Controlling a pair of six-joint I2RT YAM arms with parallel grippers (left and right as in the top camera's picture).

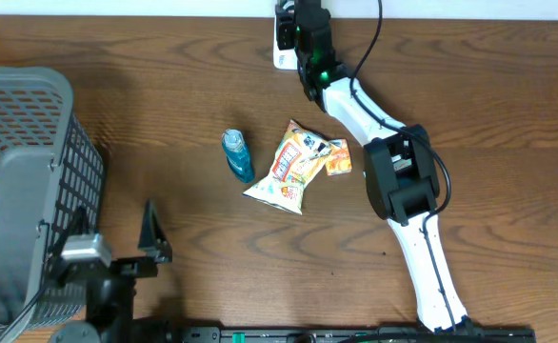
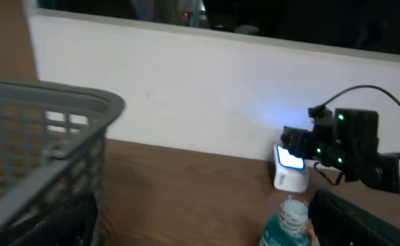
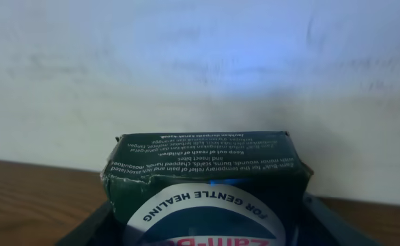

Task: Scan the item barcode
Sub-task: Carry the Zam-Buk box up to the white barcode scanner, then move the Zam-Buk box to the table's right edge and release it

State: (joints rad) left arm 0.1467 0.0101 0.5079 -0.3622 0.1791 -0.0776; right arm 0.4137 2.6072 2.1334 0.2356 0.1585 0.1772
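Observation:
The item, a dark green box (image 3: pixel 207 174) with a white-edged round label and small print on its end, fills the bottom of the right wrist view. My right gripper (image 3: pixel 208 229) is shut on it, one dark finger at each side. In the overhead view that gripper (image 1: pixel 309 43) is at the table's back edge beside the white scanner (image 1: pixel 283 43), and the box is hidden under it. The left wrist view shows the scanner (image 2: pixel 290 169) glowing blue, with the right gripper (image 2: pixel 343 145) just right of it. My left gripper (image 1: pixel 113 232) stands open and empty near the front left.
A grey mesh basket (image 1: pixel 22 181) fills the left side, close to my left gripper. A blue bottle (image 1: pixel 238 155), a yellow snack bag (image 1: pixel 291 168) and a small orange packet (image 1: pixel 339 157) lie mid-table. A white wall (image 3: pixel 200 61) runs behind the table.

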